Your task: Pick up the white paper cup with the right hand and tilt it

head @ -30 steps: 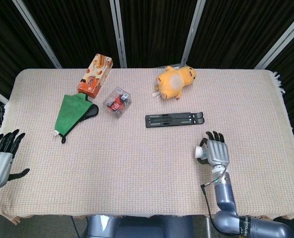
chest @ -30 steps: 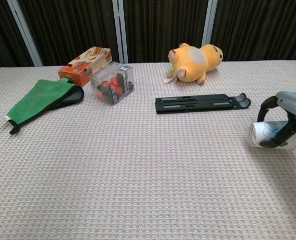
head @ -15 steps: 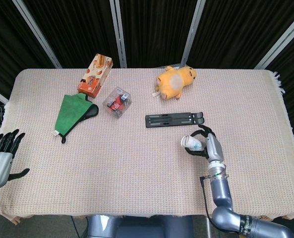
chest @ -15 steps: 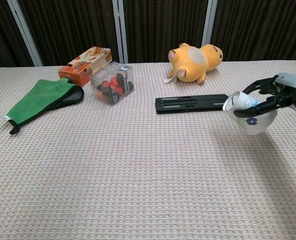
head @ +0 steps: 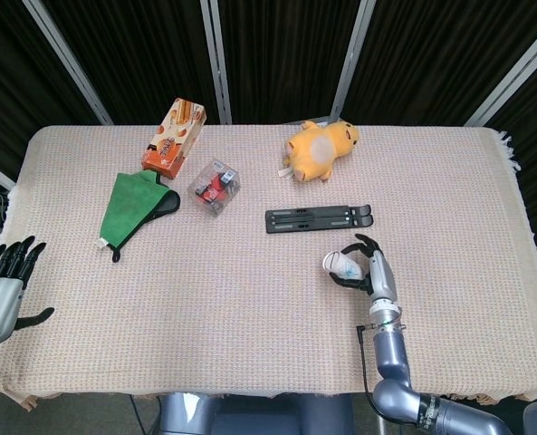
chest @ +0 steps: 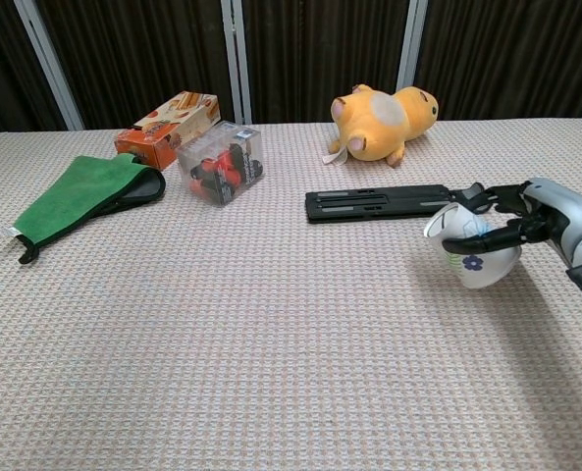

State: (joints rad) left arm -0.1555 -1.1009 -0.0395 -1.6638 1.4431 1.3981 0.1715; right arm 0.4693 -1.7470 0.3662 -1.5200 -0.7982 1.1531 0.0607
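The left hand (head: 1, 285) sits off the near left corner of the beige woven tablecloth (head: 250, 299), holding nothing, its dark fingers spread apart and pointing away from the robot; the chest view does not show it. Far beyond it and to its right lies a green folded cloth with a dark edge (head: 134, 206), and just past that cloth an orange printed cardboard box (head: 173, 136) lies on its side. Right of the cloth, close to the box, stands a clear plastic cube with red and black pieces inside (head: 215, 188).

Further right, a flat black plastic folding stand (head: 320, 218) lies just beyond the right hand (head: 369, 269), and a yellow plush toy with a pale belly (head: 321, 149) rests well beyond that, near the far edge.

The right hand reaches out over the near right part of the table and grips the white paper cup with a small dark flower print (chest: 468, 246). Its dark fingers (chest: 492, 235) wrap round the cup's wall. The cup is raised off the cloth and tilted, its base turned up and to the hand's left, its open mouth lower and towards the wrist. In the chest view the cup's base overlaps the right end of the stand.
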